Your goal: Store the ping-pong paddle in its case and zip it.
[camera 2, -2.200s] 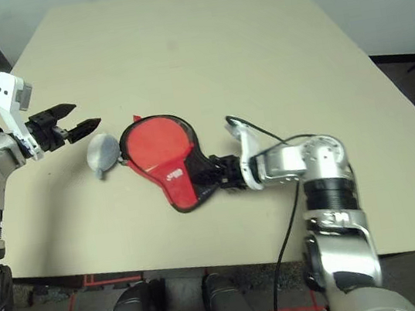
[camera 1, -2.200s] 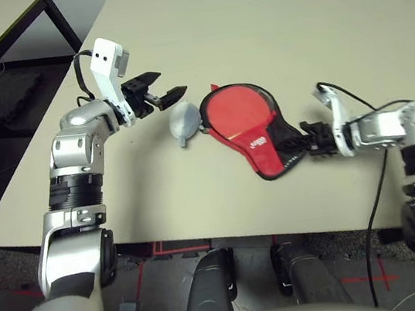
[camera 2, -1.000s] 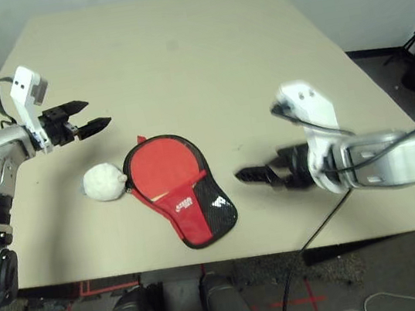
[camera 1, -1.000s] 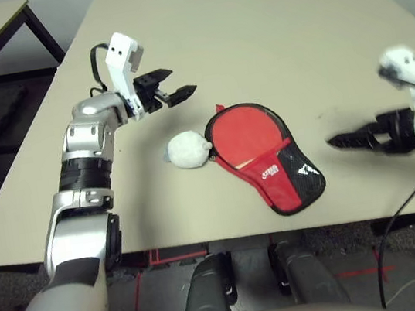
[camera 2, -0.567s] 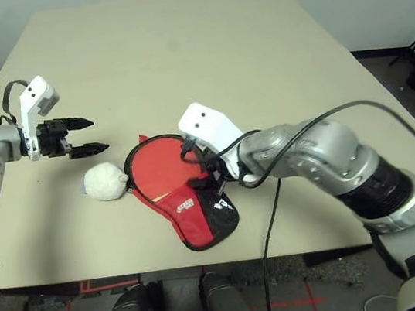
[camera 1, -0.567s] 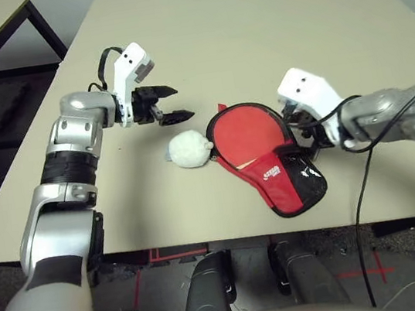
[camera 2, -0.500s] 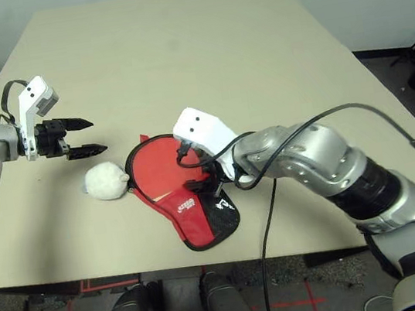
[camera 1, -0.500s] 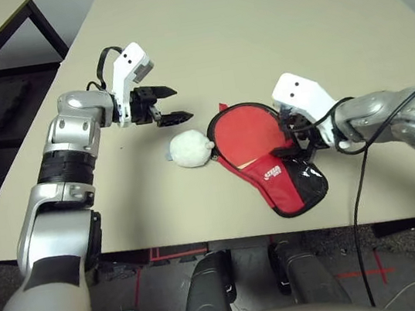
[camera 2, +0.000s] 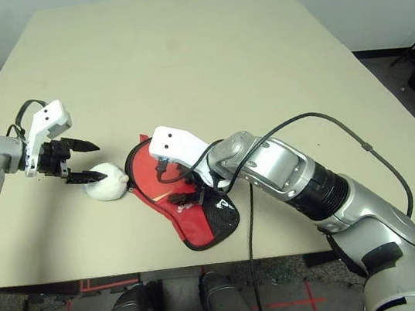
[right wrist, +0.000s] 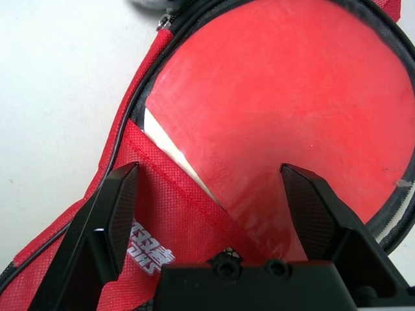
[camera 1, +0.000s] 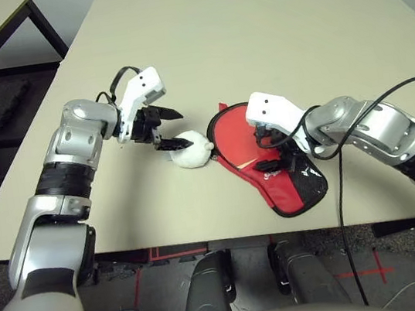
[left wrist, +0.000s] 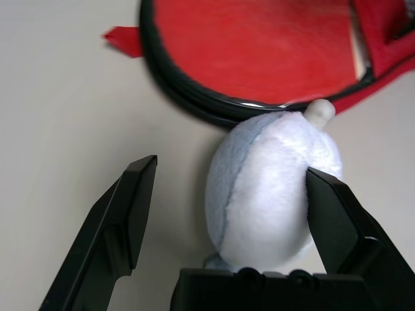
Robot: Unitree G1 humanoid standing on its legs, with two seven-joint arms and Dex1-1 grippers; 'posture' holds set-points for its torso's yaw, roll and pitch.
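Case (camera 1: 275,162) is your landmark: it lies flat on the beige desk (camera 1: 269,44), close to the desk's near edge, round end toward the robot's left and narrow mesh end toward the near edge. You can see the ping-pong paddle (right wrist: 285,116) inside it, its red face under the clear side and a strip of pale handle showing beside the red logo panel. The black-piped zip edge runs round the round end, with a small metal zip pull (right wrist: 163,23) at the rim.

Your right gripper (right wrist: 214,207) hangs directly over the case with its fingers spread wide, one above the logo panel and one above the red face, holding nothing.

Just beyond the round end of the case, touching its piped rim, sits a white-and-pale-blue plush ball (left wrist: 272,188). Your left gripper (camera 1: 167,127) is spread around that ball, one finger against its side, the other clear of it with bare desk between.

Beyond the case, away from the robot, you have wide open desk; toward the near edge only a narrow strip.
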